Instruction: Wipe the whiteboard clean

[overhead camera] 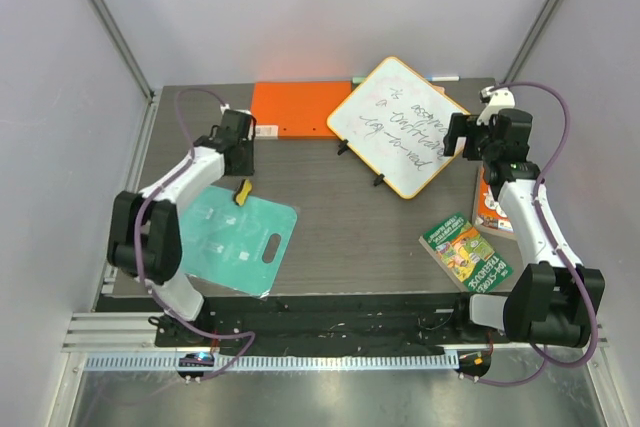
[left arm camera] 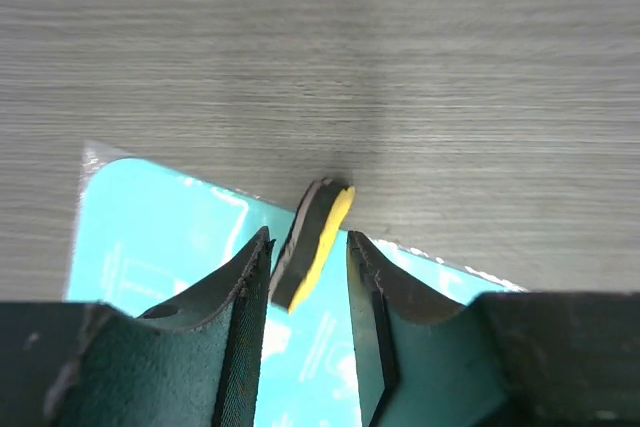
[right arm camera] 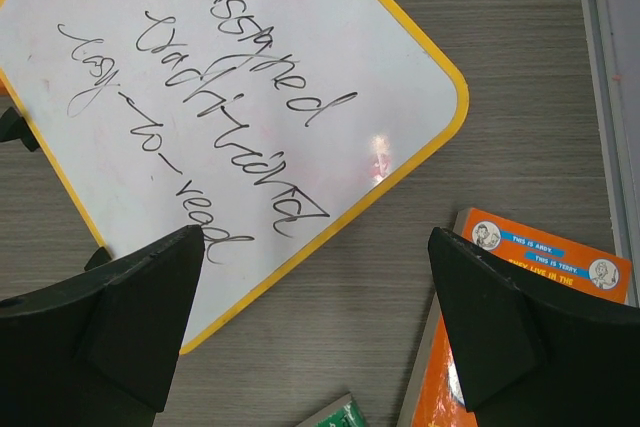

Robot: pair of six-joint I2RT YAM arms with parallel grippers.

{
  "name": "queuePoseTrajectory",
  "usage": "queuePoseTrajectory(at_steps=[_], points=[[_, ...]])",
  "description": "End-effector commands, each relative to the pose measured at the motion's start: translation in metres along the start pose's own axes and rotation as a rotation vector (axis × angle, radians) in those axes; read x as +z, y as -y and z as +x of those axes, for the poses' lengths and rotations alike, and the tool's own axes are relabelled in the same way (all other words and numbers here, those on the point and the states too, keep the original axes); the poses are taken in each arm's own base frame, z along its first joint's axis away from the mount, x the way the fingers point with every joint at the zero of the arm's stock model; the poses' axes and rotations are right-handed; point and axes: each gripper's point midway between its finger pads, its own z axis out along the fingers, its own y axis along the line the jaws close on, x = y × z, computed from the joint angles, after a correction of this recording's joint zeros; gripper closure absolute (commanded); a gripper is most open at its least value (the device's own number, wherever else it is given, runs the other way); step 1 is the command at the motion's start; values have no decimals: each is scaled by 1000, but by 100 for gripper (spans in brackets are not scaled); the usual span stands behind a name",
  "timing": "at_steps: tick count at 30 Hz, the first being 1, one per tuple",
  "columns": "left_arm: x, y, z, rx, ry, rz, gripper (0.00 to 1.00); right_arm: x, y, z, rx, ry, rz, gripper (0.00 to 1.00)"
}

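Guessing yellow-rimmed rectangular white whiteboard, scribbled, far right on grey table, is light, stiff, slick; likely skates when wiped, so pin near corner rim. Right gripper gapes wide above it. Left gripper hovers above small yellow-black foam eraser, not clamped.

Overhead plus close wrists, whiteboard shared

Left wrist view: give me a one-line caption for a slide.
Left gripper hovers above a yellow-and-black eraser at the edge of a teal sheet on the table.
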Motion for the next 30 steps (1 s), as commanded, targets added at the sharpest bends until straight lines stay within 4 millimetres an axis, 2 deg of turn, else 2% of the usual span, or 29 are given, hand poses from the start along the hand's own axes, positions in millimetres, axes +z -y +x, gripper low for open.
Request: queuePoseTrajectory(at_steps=[1, 3, 5, 6, 7, 8, 12, 15, 16, 18, 19, 22, 30], points=[[-57, -6, -41, -101, 211, 37, 65, -3, -2, -18, 5, 39, -21, 0], [-68, 4, -41, -103, 223, 102, 67, -3, -1, -17, 4, 38, -21, 0], [-72, 16, -38, -88, 191, 154, 77, -3, -1, -17, 5, 37, -21, 0], [-70, 18, -28, -75, 144, 156, 82, -3, 0, -16, 6, 34, -20, 0], [-65, 20, -23, -66, 117, 152, 94, -3, 0, -16, 6, 35, -20, 0], [-62, 23, -17, -62, 96, 152, 98, -3, 0, -16, 5, 34, -23, 0], [-40, 12, 7, -66, 47, 73, 100, -4, -2, -14, 7, 25, -36, 0], [-32, 0, 17, -57, 41, 4, 73, -3, -2, -12, 9, 16, -49, 0], [-31, -2, 18, -52, 44, -2, 55, -3, -2, -11, 10, 12, -52, 0], [-29, -5, 22, -34, 41, -15, 44, -2, -4, -10, 12, 6, -66, 0], [-28, -7, 22, -31, 45, -25, 34, -1, -4, -7, 14, -1, -68, 0], [-21, -9, 24, -28, 26, -32, 28, 0, -5, -6, 16, -8, -78, 0], [15, -13, 37, -19, -51, -59, 27, -3, -6, -8, 27, -3, -92, 0]])
